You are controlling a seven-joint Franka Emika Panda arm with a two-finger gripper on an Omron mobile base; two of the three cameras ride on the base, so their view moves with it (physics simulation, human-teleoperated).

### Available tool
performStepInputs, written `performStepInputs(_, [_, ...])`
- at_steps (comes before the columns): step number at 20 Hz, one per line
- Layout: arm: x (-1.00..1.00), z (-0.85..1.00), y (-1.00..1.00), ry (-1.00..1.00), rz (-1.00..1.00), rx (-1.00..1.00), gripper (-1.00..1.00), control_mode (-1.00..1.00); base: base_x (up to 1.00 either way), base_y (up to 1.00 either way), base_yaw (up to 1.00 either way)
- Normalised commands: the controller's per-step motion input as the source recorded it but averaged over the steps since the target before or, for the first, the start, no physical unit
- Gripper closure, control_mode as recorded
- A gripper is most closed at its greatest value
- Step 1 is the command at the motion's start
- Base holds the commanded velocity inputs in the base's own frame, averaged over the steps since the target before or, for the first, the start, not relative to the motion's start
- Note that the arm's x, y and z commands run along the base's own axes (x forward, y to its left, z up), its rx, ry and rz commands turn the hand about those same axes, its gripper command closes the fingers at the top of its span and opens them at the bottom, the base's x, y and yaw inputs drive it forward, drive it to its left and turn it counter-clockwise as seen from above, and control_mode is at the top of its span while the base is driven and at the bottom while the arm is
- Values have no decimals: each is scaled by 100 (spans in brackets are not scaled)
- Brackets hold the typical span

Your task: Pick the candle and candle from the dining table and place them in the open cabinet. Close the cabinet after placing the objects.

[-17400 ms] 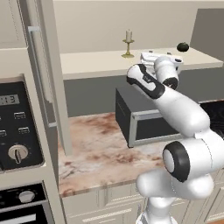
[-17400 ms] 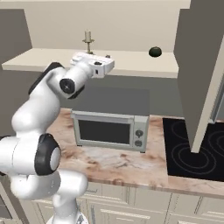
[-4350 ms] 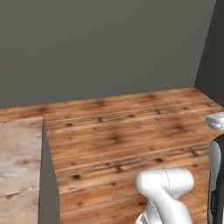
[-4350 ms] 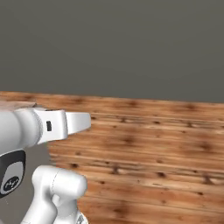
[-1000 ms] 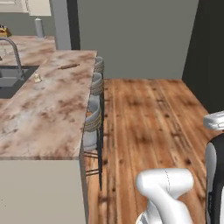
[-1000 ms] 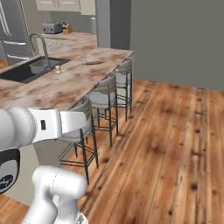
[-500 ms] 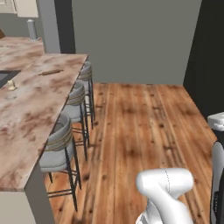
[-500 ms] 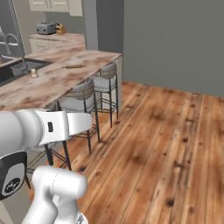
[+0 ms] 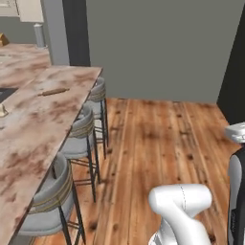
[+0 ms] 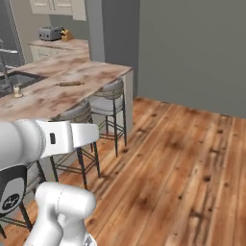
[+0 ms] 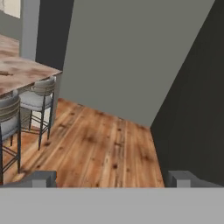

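Observation:
The dining table (image 9: 33, 124) (image 10: 53, 93) has a pink-brown marbled top and runs along the left of both base views; its corner shows in the hand view (image 11: 17, 72). A small cream candle (image 10: 18, 91) (image 9: 2, 111) stands on it beside the dark sink (image 10: 21, 78). My gripper (image 11: 113, 178) is open and empty, its fingertips (image 11: 43, 178) far apart, and it points at the wooden floor and a grey wall, well away from the table. The open cabinet is out of view.
Three grey stools (image 9: 79, 139) (image 10: 108, 98) stand along the table's near side. A wooden rolling pin (image 9: 53, 92) (image 10: 71, 84) lies on the top. A toaster (image 10: 49, 32) sits on a far counter. Open wooden floor (image 9: 153, 139) lies to the right, ending at a grey wall.
The whole scene has shifted, so the base has moved: the table and stools now sit further left and nearer. The gripper stays open.

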Motion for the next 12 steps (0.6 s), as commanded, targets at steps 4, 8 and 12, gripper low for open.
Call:
performStepInputs(4, [0, 0, 0, 0, 0, 0, -100, 100, 100, -6, 24])
performStepInputs(8, [0, 0, 0, 0, 0, 0, -100, 100, 100, -1, 24])
performStepInputs(12, [0, 0, 0, 0, 0, 0, -100, 100, 100, -6, 24])
